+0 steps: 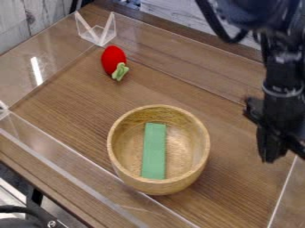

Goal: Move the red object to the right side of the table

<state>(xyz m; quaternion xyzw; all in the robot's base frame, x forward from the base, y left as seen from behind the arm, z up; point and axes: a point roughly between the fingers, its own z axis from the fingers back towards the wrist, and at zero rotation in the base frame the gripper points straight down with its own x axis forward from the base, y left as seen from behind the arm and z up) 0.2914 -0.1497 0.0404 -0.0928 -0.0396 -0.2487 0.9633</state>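
The single camera view looks down across the tabletop (71,116), with the wooden bowl (159,148) as the central landmark. The red object (113,59) lies behind and to the left of the bowl, well apart from it, resting on the wood with its green leafy end (120,73) turned toward the bowl. Nothing touches it or holds it, so by the look of things the move to the right side has not been carried out. The end effector (276,150) hangs to the right of the bowl, near the bowl's right rim but not touching it, pointing almost straight down just above the wood, with its fingers pressed together and nothing pinched between them. That puts it on the opposite side of the bowl from the red object, at roughly the spot where the object is meant to end up, so I judge it would have to cross over to the far left before any grasp. Inside the bowl lies 1 flat green block (155,150), lengthwise front to back. A folded clear stand (95,28) sits behind the red object at the far left corner, and low clear walls (71,183) edge the tabletop. The bowl stands just in front of the straight line between the end effector and the red object, so a low, straight carry could strike its rim.
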